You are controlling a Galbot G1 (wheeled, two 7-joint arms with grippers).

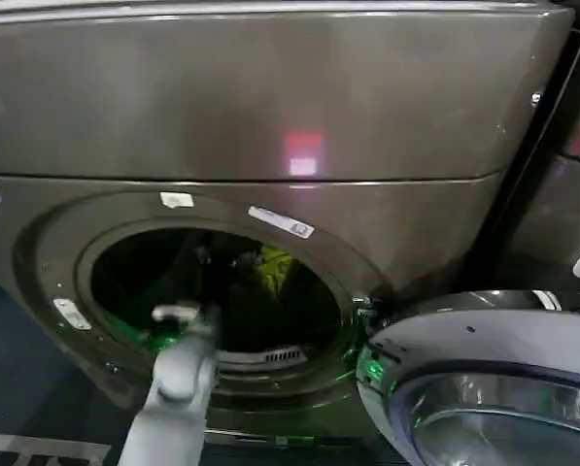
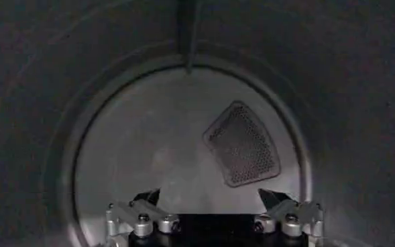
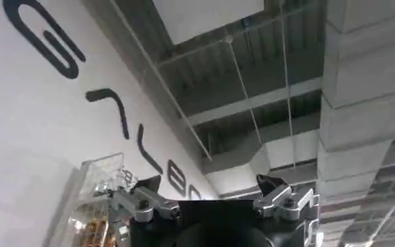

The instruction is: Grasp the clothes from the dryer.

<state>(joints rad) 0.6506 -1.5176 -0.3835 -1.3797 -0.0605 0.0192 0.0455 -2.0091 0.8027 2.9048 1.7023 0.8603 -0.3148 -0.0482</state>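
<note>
My left arm is a smooth, rounded light-grey tube [image 1: 173,388] narrowing to a whitish wrist block. On my left wrist camera, the left gripper [image 2: 210,201] has two dark, wedge-shaped fingertips [image 2: 147,196] on silver metal brackets, each fastened with round-headed screws, either side of a black central body. My right gripper [image 3: 209,191] is built the same: dark pointed tips, screwed silver brackets, black housing between them.
</note>
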